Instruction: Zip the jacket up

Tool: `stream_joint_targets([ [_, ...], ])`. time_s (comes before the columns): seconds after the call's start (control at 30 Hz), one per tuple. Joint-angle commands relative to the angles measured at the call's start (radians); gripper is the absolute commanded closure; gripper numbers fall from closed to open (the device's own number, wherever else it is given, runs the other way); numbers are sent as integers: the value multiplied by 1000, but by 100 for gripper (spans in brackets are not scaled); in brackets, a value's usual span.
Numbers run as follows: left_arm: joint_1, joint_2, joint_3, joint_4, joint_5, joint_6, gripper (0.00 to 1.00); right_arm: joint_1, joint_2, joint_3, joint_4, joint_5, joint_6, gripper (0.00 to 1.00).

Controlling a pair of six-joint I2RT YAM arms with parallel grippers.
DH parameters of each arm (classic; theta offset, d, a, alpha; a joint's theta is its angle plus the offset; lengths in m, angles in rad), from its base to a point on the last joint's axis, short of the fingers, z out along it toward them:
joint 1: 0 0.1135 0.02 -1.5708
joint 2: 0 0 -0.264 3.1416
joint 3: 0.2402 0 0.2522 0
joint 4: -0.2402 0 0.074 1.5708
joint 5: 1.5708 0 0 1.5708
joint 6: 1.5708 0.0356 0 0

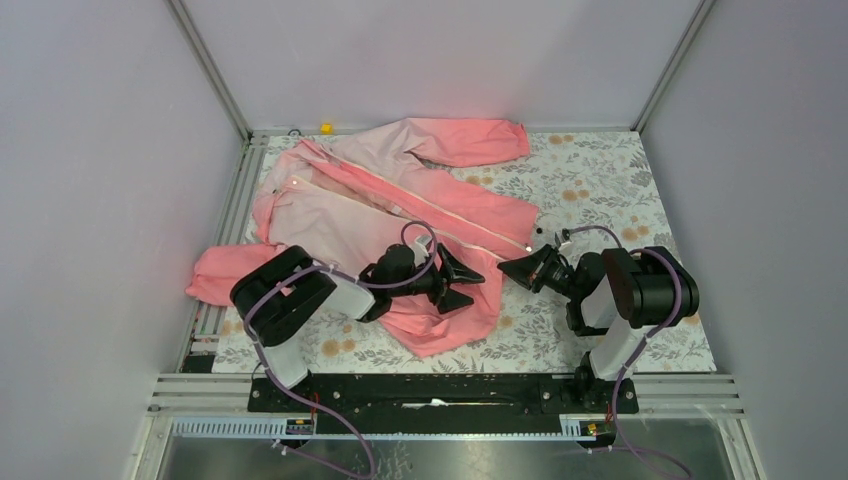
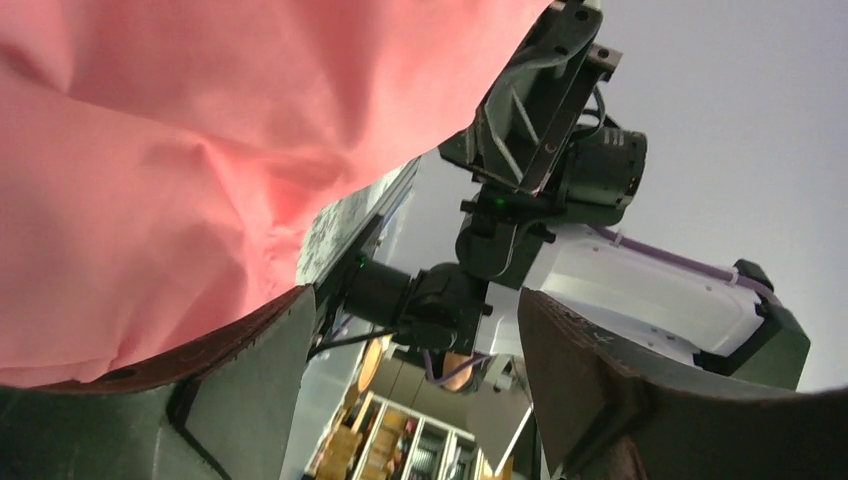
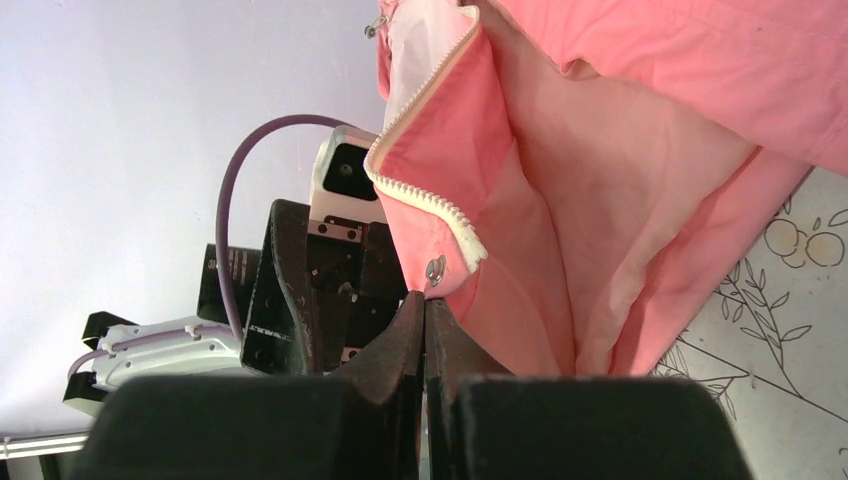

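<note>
The right fingers (image 3: pixel 425 318) are pressed together, and the lower corner of the jacket (image 3: pixel 640 230) is pinched between their tips, just beside a metal snap (image 3: pixel 435 267) at the end of the white zipper (image 3: pixel 418 188). The left fingers (image 2: pixel 230 385) are spread wide, with nothing held between them; pink fabric is seen just beside one of them. The jacket is spread over the left and far part of the flowered desk (image 1: pixel 600 190). Its hem is turned to the near right, where both sets of fingers are placed.
</note>
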Motion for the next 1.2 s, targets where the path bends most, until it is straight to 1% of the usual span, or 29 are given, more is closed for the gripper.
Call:
stream_joint_targets([
  [0.0,-39,42,-6,233,-242,-86,24,9,-34,-14,160,-39,-17,100],
  [0.1,-55,122,-3,354,-296,-132,25,9,-49,-25,159,-36,-18,100],
  [0.17,-59,161,4,391,-324,-144,26,11,-53,-34,159,-38,-18,100],
  [0.3,-69,210,25,449,-371,-156,32,16,-58,-41,163,-42,-19,100],
  [0.4,-71,220,39,459,-400,-142,36,21,-63,-50,161,-38,-23,100],
  [0.53,-79,218,60,442,-428,-114,38,31,-69,-56,160,-36,-25,100],
  [0.7,-95,231,83,449,-432,-103,44,38,-74,-75,158,-22,-35,100],
  [0.77,-103,232,83,455,-436,-97,49,41,-77,-78,152,-20,-35,100],
  [0.9,-107,231,78,474,-431,-78,64,45,-98,-91,125,-7,-47,100],
  [1.0,-107,230,65,478,-426,-57,74,46,-134,-97,69,3,-70,100],
  [1.03,-108,232,61,480,-423,-50,78,46,-152,-98,35,8,-82,98],
  [1.07,-107,237,56,491,-418,-43,83,46,-175,-98,-5,15,-96,94],
  [1.1,-108,245,51,516,-410,-37,88,46,-207,-95,-63,26,-114,86],
  [1.13,-109,253,47,543,-396,-29,90,46,-248,-87,-141,37,-137,78],
  [1.17,-107,263,44,583,-381,-13,91,45,-302,-72,-242,50,-175,73],
])
